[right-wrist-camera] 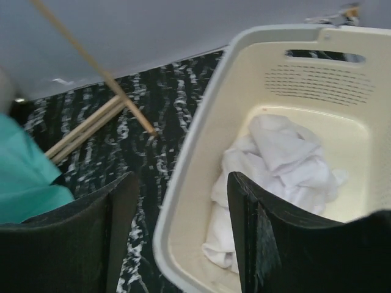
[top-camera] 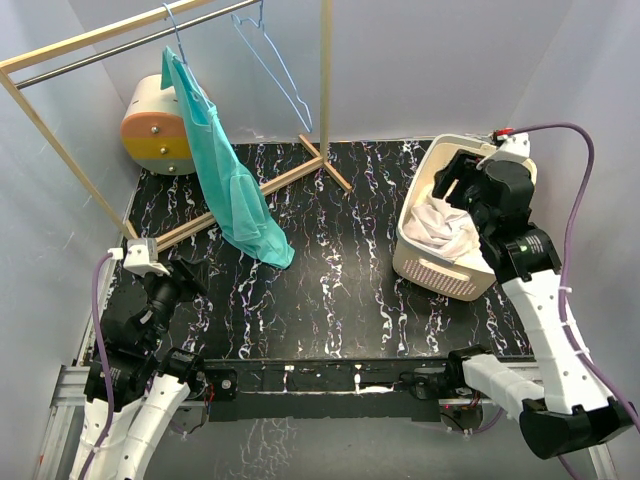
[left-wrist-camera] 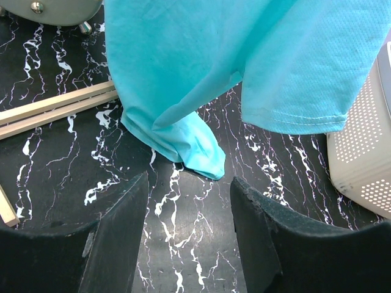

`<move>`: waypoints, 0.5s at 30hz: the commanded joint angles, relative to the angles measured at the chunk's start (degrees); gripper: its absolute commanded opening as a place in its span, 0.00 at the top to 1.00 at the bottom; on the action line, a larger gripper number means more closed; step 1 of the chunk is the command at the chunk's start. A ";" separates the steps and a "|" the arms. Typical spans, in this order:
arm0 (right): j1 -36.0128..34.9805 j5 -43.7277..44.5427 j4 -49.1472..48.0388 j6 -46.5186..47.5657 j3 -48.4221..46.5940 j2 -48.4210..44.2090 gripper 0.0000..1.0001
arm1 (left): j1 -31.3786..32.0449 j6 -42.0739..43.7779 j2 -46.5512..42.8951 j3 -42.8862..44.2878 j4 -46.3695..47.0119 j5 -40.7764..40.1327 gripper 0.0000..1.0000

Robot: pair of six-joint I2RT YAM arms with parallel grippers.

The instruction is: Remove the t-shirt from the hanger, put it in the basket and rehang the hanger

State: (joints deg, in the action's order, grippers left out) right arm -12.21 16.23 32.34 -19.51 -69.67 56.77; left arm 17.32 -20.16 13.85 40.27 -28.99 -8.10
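T-shirt (top-camera: 228, 185) hangs lengthwise from hanger (top-camera: 177, 40), hem down; left hand (left-wrist-camera: 189, 183), right hand (right-wrist-camera: 181, 180) open, empty.

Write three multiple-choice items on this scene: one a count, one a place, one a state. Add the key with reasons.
1. How many hangers hang on the rail?
A. one
B. two
C. four

2. Where does the white garment lie?
A. over the rail
B. flat on the tabletop
C. in the basket

3. What state is the teal t-shirt in?
A. hanging from a hanger, its lower end down on the tabletop
B. folded in the basket
C. spread flat on the tabletop

Key:
1 B, since the top view shows one hanger bearing the shirt and one bare wire hanger beside it.
2 C, since the right wrist view shows it crumpled on the basket's floor.
3 A, since the top view shows it draped from the hook down to the tabletop.
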 commanded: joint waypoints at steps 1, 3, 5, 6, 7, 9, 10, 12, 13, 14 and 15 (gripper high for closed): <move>-0.01 -27.92 -7.38 1.99 -2.14 -0.78 0.49 | -0.09 0.03 1.05 -0.12 0.25 0.80 0.45; -0.01 -41.54 -7.66 1.49 -3.60 1.49 0.83 | -0.05 0.04 1.09 -0.13 0.25 0.80 0.45; -0.09 -52.01 -6.60 0.87 -5.25 4.42 0.92 | -0.09 0.04 1.10 -0.17 0.17 0.85 0.45; -0.09 -56.30 -6.72 0.71 -5.52 5.59 0.92 | -0.09 0.04 1.05 -0.11 0.17 0.81 0.45; -0.22 -59.76 -7.44 0.35 -5.44 6.41 0.92 | -0.10 -0.03 1.01 -0.11 0.18 0.77 0.45; -1.35 -62.89 -10.58 -1.27 -4.38 6.41 0.92 | -0.08 -0.06 0.92 -0.12 0.19 0.67 0.45; -2.48 -63.06 -11.83 -1.84 -3.93 6.14 0.92 | -0.09 -0.05 0.92 -0.15 0.19 0.70 0.45; -6.36 -62.90 -15.31 -3.71 -2.73 5.73 0.92 | -0.07 -0.05 0.92 -0.12 0.17 0.63 0.45; -9.16 -62.87 -17.64 -4.90 -1.88 5.95 0.91 | -0.09 -0.05 0.92 -0.15 0.17 0.66 0.45; -12.39 -63.15 -19.72 -5.93 -1.20 6.66 0.86 | -0.09 -0.07 0.92 -0.12 0.17 0.63 0.45; -16.36 -63.64 -21.51 -6.33 -0.99 7.88 0.83 | -0.10 -0.05 0.92 -0.15 0.17 0.64 0.45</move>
State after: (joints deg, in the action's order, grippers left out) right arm -18.63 -39.77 23.22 -22.26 -71.26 64.47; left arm 17.32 -20.18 14.24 40.27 -28.97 -7.94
